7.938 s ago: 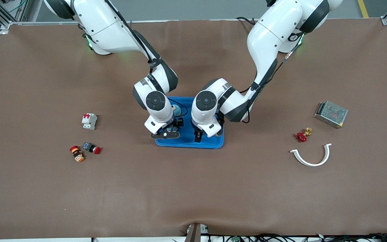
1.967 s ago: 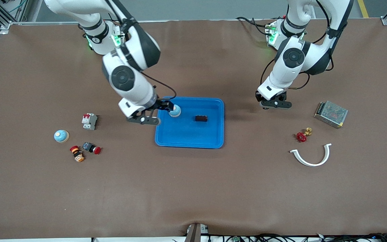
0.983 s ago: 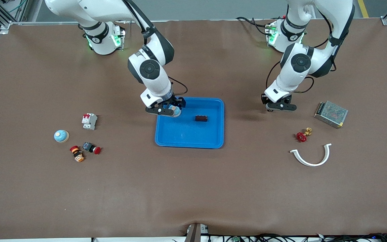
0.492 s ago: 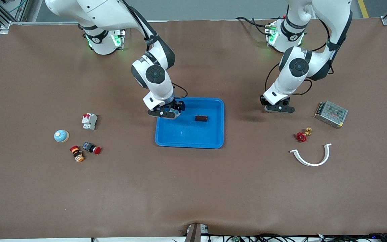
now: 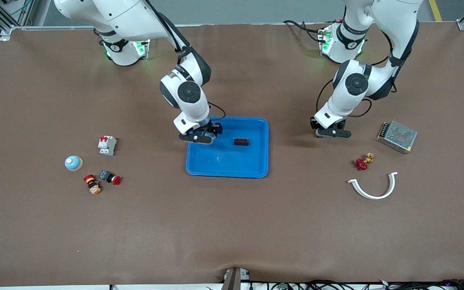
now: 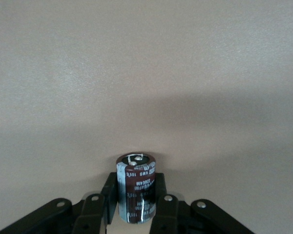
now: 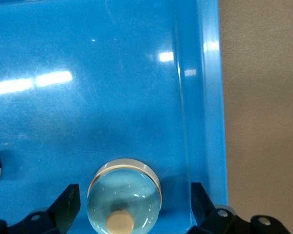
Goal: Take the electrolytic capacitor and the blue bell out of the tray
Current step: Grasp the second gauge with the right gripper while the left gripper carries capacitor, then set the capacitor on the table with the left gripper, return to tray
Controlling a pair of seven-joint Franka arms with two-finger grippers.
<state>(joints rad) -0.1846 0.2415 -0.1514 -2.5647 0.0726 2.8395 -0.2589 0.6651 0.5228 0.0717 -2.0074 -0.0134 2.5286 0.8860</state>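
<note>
At frame centre the right gripper [image 5: 201, 135], jaws wide, straddles and hides the blue bell [image 7: 124, 197] in the tray [image 5: 227, 169], while the left gripper [image 5: 330, 133], centre-right, clamps the electrolytic capacitor [image 6: 136, 187] above bare table [image 5: 232, 225].

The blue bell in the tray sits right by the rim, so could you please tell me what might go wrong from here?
The right end effector straddles the blue bell with open fingers; the one by the tray rim may catch it and drag the tray. The bell's smooth dome could slip out. The left end effector, shut on the capacitor, grips only its lower part.
</note>
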